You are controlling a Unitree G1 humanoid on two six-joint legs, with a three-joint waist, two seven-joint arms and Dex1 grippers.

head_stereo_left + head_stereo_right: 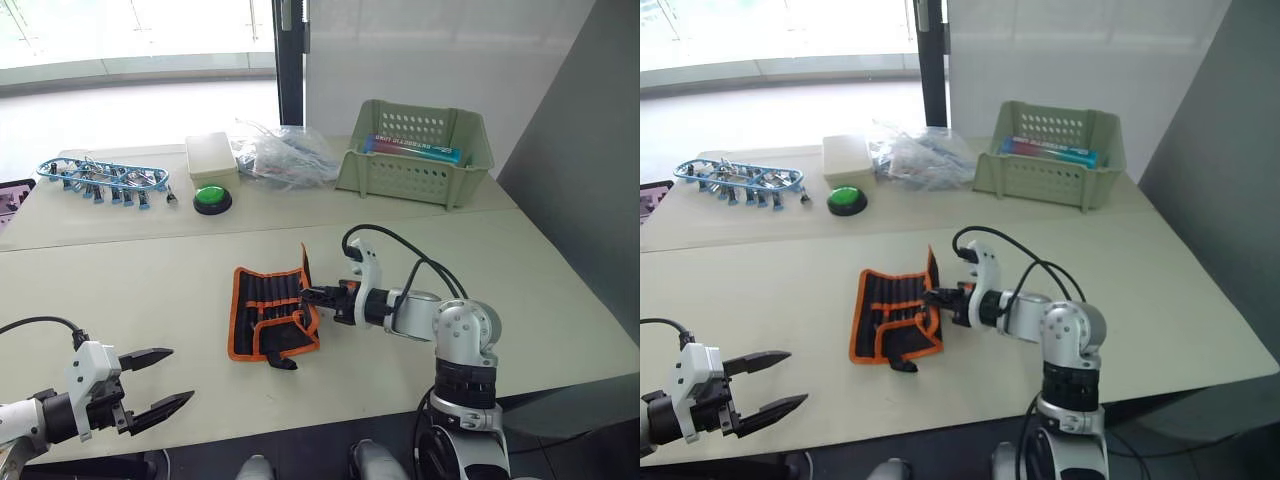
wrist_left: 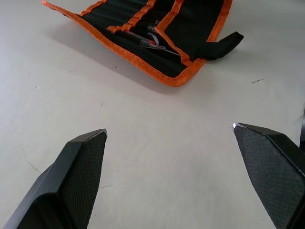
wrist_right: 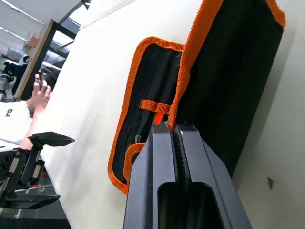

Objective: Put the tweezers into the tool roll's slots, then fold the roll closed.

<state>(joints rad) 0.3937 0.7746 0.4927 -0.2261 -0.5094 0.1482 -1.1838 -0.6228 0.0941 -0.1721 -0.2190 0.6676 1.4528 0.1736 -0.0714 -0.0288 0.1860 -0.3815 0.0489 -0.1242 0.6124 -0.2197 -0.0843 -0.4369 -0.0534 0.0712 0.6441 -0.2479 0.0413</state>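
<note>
The tool roll [image 1: 265, 312], black with orange trim, lies at the middle of the table with its slots [image 2: 128, 19] facing up. My right gripper [image 1: 308, 297] is shut on the roll's right orange edge [image 3: 190, 62] and holds that flap raised upright. The short strap [image 2: 224, 45] sticks out at the roll's near corner. The tweezers are mostly hidden in the slots; one slim piece with a red spot [image 2: 151, 40] shows there. My left gripper [image 1: 165, 378] hovers open over bare table at the front left, well short of the roll, with nothing between its fingers [image 2: 81, 162].
At the back stand a pale green basket [image 1: 415, 150], a clear plastic bag [image 1: 285, 155], a white box [image 1: 211, 157], a green button [image 1: 212, 198] and a blue-framed tool rack [image 1: 100, 178]. A person's hand [image 3: 38, 95] rests beyond the table's left side.
</note>
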